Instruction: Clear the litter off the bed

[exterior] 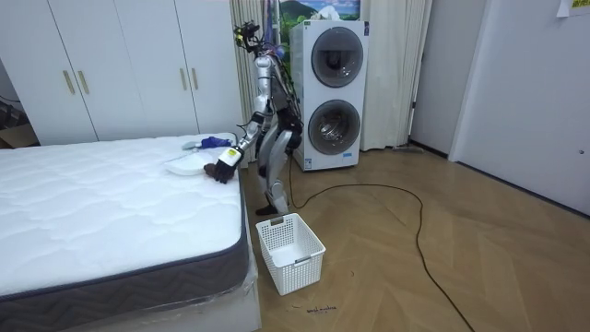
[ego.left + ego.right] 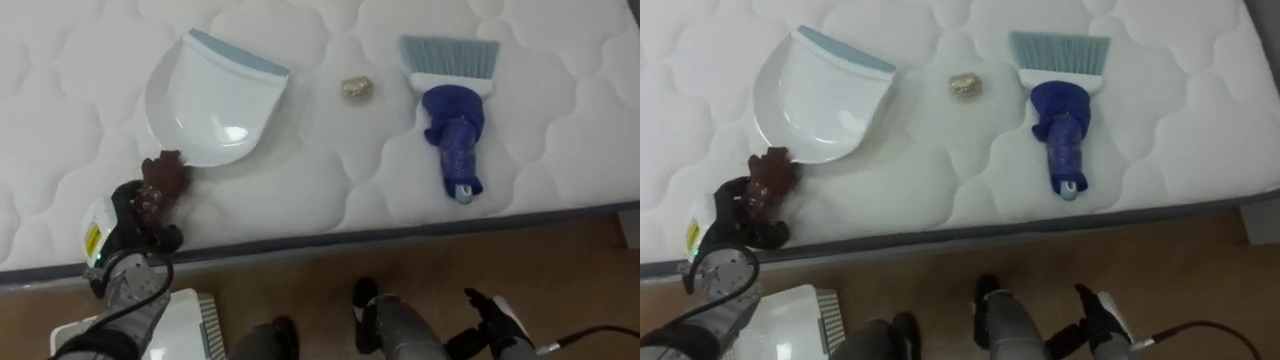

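Observation:
A white dustpan [image 2: 212, 100] with a pale blue lip lies on the white mattress [image 2: 330, 180] near its front edge. Its lumpy dark red handle [image 2: 165, 178] points toward me, and my left hand [image 2: 140, 218] is starting to close on it. To the right lies a small crumpled gold ball [image 2: 356, 89]. Beyond that ball rests a hand brush [image 2: 452, 100] with pale blue bristles and a blue handle. My right hand [image 2: 493, 318] hangs low beside the bed with relaxed fingers, holding nothing. In the room view I stand at the bed's far corner, left hand [image 1: 230, 160] out over the mattress.
A white slatted basket [image 1: 290, 251] [image 2: 190, 320] stands on the wooden floor beside the bed, below my left arm. Two stacked washing machines [image 1: 329, 92] stand behind me, and white wardrobes [image 1: 120, 65] line the wall.

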